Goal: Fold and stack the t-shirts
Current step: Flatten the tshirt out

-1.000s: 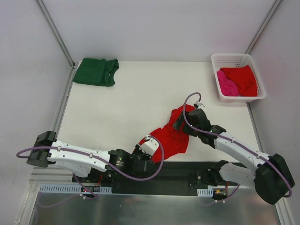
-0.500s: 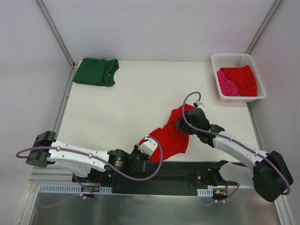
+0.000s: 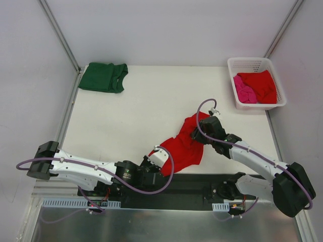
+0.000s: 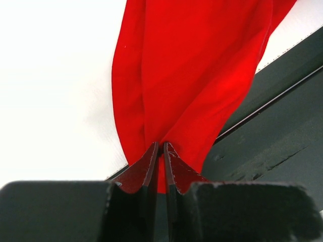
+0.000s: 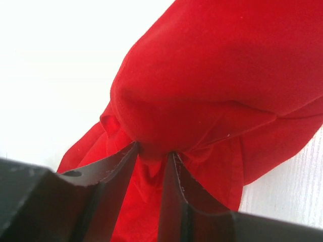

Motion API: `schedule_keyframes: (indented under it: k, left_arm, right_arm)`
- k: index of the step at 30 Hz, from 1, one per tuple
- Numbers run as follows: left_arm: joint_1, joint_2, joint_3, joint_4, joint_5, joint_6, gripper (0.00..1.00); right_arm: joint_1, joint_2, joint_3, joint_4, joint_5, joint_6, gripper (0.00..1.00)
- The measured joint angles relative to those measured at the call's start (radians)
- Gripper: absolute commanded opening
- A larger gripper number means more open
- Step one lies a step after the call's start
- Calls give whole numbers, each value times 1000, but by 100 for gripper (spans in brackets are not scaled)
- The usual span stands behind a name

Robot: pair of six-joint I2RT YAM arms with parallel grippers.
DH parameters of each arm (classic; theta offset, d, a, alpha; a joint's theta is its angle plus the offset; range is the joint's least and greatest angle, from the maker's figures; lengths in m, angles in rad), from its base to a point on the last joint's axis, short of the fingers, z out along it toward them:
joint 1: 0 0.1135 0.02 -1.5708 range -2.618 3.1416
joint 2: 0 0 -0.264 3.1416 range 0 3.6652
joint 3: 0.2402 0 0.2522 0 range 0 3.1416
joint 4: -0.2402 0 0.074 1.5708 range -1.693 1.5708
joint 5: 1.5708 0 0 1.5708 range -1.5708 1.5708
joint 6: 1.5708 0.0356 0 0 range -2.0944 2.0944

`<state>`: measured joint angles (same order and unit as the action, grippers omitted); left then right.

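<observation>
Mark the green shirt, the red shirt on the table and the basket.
green shirt (image 3: 103,77): top view, middle of the folded cloth.
red shirt (image 3: 184,146): top view, middle of the bunched cloth.
basket (image 3: 250,64): top view, far lattice wall.

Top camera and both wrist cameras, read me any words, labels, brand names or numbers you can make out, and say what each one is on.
No readable text in any view.
Left arm's black joint: a small pale mark, too small to read.
Red t-shirt, green t-shirt, basket: plain, no print or tag showing.
Both wrist views: no lettering at all.
</observation>
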<state>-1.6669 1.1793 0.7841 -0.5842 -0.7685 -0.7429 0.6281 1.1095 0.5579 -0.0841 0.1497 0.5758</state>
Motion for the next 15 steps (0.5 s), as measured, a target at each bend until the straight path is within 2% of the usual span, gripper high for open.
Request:
schedule_keyframes:
  k: [12, 15]
  left_arm:
    - [0, -15, -14, -1, 0, -5, 7]
    - [0, -15, -14, 0, -1, -6, 7]
  right_arm:
    - [0, 0, 0, -2, 3, -3, 1]
    - [0, 0, 0, -4, 4, -6, 1]
